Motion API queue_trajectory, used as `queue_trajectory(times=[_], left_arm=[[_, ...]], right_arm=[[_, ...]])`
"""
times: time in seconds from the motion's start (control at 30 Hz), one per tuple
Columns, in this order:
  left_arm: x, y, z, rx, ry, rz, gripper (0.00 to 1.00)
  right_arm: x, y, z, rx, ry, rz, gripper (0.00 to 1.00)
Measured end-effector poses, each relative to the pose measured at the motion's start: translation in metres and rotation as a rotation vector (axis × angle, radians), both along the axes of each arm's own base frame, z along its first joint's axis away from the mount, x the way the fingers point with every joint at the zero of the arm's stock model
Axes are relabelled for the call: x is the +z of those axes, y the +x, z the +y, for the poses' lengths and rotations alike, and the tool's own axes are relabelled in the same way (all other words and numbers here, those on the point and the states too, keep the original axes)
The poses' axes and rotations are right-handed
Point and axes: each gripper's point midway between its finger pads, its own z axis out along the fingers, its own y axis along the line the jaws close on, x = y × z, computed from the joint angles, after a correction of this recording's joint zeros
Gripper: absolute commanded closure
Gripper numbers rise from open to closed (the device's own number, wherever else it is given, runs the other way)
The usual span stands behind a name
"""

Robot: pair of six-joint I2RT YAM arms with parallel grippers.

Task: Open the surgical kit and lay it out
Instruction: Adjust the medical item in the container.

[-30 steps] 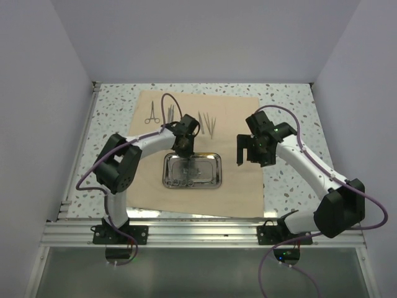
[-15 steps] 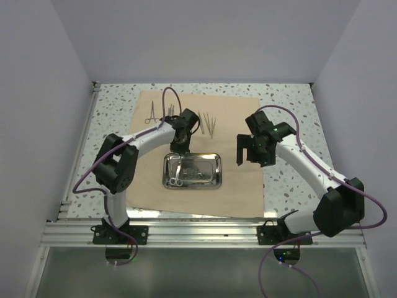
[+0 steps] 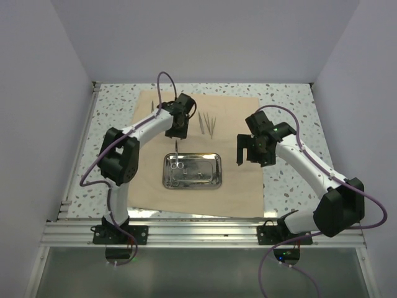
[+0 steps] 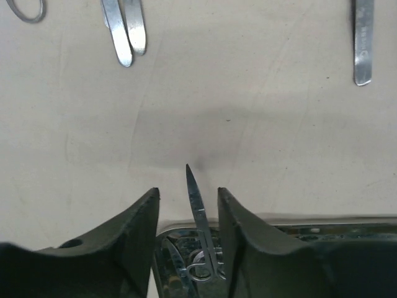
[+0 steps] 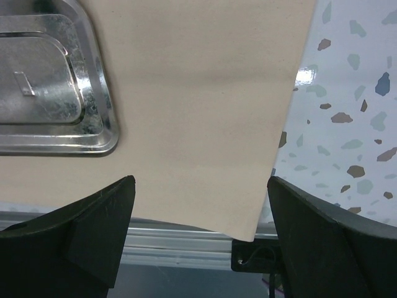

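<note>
Down at the bottom of the left wrist view, the left gripper (image 4: pixel 188 194) has its two dark fingers (image 4: pixel 139 230) parted. A clear gap shows on each side of the scissors (image 4: pixel 197 208) seen between them, and neither finger touches the blades. The scissors lie with their rings inside the steel tray (image 4: pixel 322 223) and their closed tip pointing past the rim onto the beige cloth wrap (image 4: pixel 248 124). Higher in that frame, tweezers (image 4: pixel 124 34) lie at upper left and another flat instrument (image 4: pixel 363 43) at upper right, both on the cloth. The right gripper (image 5: pixel 200 181) hangs above the cloth near its right edge, fingers (image 5: pixel 99 230) spread wide with nothing between them. In its view the tray's corner sits at upper left and the speckled table (image 5: pixel 353 93) at right.
</note>
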Motion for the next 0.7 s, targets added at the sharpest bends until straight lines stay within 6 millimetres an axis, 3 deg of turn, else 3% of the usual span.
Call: queue_trajectory(times=[0.07,0.2,0.53,0.7], left_arm=[[-0.01,0.0,0.001,0.005,0.016,0.018,0.43],[-0.017,-0.002,0.003,0.008,0.028,0.04,0.42],[-0.005,-0.017,0.008,0.007,0.012,0.044,0.5],[-0.019,-0.034,0.01,0.007,-0.004,0.087,0.52]], right_arm=[[0.0,0.0,0.0,0.0,-0.001,-0.001,0.08],[0.0,0.0,0.0,0.0,-0.001,-0.001,0.08],[0.0,0.001,0.0,-0.001,0.002,-0.006,0.08],[0.0,0.002,0.001,0.0,0.002,-0.006,0.08]])
